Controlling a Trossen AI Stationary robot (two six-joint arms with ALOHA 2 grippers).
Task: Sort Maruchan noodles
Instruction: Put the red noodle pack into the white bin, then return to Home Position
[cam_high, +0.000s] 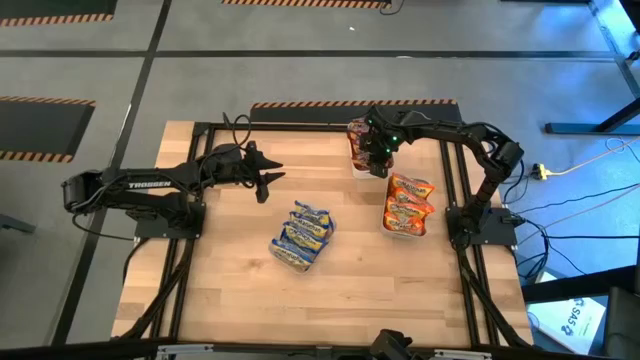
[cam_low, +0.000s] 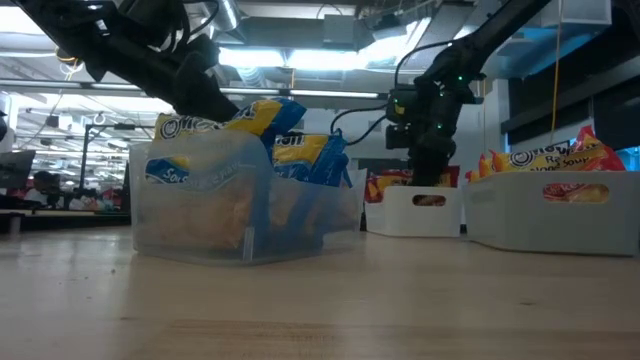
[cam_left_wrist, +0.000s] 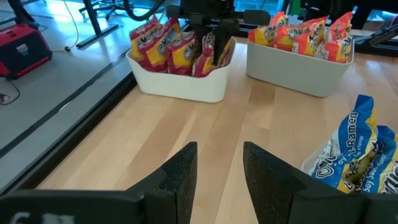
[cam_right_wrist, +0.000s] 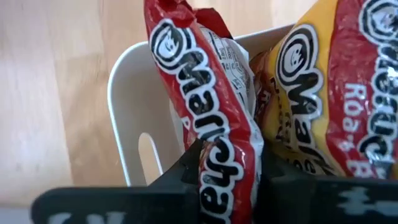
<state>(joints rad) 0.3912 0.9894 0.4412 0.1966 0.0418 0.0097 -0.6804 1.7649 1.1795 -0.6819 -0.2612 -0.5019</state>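
Observation:
My right gripper (cam_high: 378, 160) reaches down into the white bin (cam_high: 360, 168) near the table's far edge, shut on a dark red Maruchan packet (cam_right_wrist: 205, 93). More red-and-yellow packets (cam_left_wrist: 165, 50) stand in that bin. Orange packets (cam_high: 407, 203) fill a second white bin (cam_left_wrist: 298, 74) to its right. Blue-and-yellow packets (cam_high: 302, 232) stand on edge in a clear container (cam_low: 200, 215) at mid-table. My left gripper (cam_high: 268, 180) hovers open (cam_left_wrist: 219, 168) left of centre, pointing toward the bins and touching nothing. My right gripper pinches the dark red packet between its two fingers at its upper end (cam_right_wrist: 225, 177), coming from above and pointing down. The packet stands on edge below the fingers, its lower end (cam_right_wrist: 177, 25) inside the white bin beside a red-and-yellow packet (cam_right_wrist: 336, 81).
A black metal frame (cam_high: 455, 180) borders the wooden table. Bare wood lies between my left gripper and the bins (cam_left_wrist: 249, 118) and along the table's near side (cam_high: 330, 310). Cables (cam_high: 235, 130) trail near the left arm. The room behind holds desks and lights.

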